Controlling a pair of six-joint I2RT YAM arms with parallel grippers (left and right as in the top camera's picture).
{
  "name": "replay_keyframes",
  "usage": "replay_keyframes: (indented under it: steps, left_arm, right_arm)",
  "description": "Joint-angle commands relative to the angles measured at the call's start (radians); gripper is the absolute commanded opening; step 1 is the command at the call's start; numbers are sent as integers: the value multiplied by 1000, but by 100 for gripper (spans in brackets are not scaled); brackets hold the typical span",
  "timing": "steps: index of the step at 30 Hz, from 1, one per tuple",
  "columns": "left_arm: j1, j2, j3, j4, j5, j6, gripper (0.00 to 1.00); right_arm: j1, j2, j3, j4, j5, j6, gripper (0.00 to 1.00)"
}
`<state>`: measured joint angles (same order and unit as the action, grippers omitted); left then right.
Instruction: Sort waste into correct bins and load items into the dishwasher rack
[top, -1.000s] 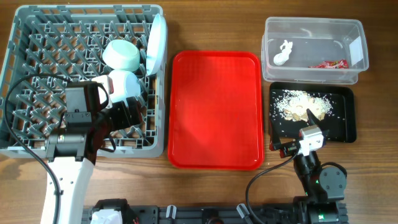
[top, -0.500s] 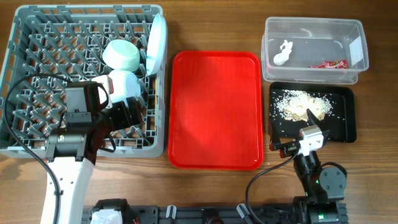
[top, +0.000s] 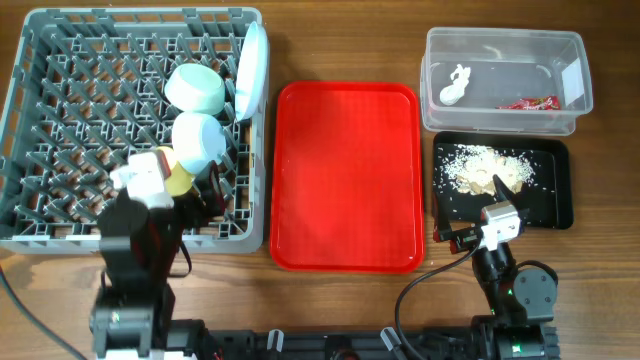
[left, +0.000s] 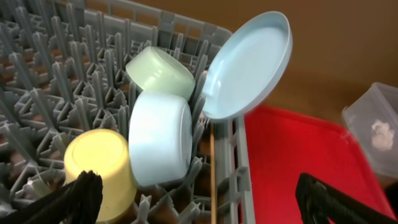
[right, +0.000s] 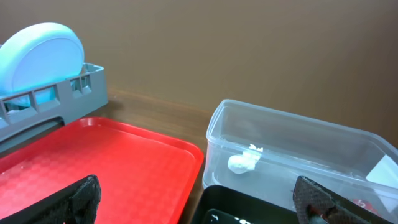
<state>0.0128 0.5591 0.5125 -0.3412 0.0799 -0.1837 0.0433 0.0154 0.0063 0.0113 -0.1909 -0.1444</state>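
1. On the left side of the table sits the grey dishwasher rack (top: 70, 100). From overhead I can see the pale blue plate (top: 252, 70) standing on edge against its right wall. Two bowls sit just beside the plate, one (top: 195, 88) farther back and one (top: 200, 138) nearer, touching the yellow cup (top: 176, 176).
2. Only the left wrist view shows the thin chopstick (left: 212, 168), which lies along the rack's right wall below the plate. From above I cannot make it out.
3. That same view shows the left gripper (left: 199, 202) with its fingers spread wide over the cup and the nearer bowl, grasping nothing.
4. Between the rack and the bins lies the red serving tray (top: 345, 175).
5. Overhead shows both bins. The clear tub (top: 500, 35) holds the white scrap (top: 453, 88) and the red wrapper (top: 530, 102). The black tray (top: 555, 205) in front of it holds the rice leftovers (top: 485, 170).
6. The right wrist view sees the scrap and the red wrapper in the tub and a corner of the black tray. It does catch the plate's back above the rack wall.
7. The right gripper (right: 199, 202) hangs by the black tray's near edge, with its fingers released and wide apart and nothing between them.
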Motion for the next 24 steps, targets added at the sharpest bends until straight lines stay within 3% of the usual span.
replay_keyframes:
  steps: [1,4,6,16,20,24]
  left_arm:
    - [-5,-165,-166,159,-11,20,100]
    - [-26,-258,-265,290,-30,25,100]
    - [-65,-317,-326,360,-34,92,100]
    - [-115,-537,-497,513,24,285,100]
    - [-114,-556,-507,516,68,367,100]
    - [-98,-556,-507,390,111,355,100]
  right_arm:
    - [-3,-11,-1,5,-13,-13,100]
    - [-3,-11,-1,5,-13,-13,100]
    - [-3,-11,-1,4,-13,-13,100]
    - [-3,-11,-1,5,-13,-13,100]
    - [-3,-11,-1,5,-13,-13,100]
    - [-3,-11,-1,4,-13,-13,100]
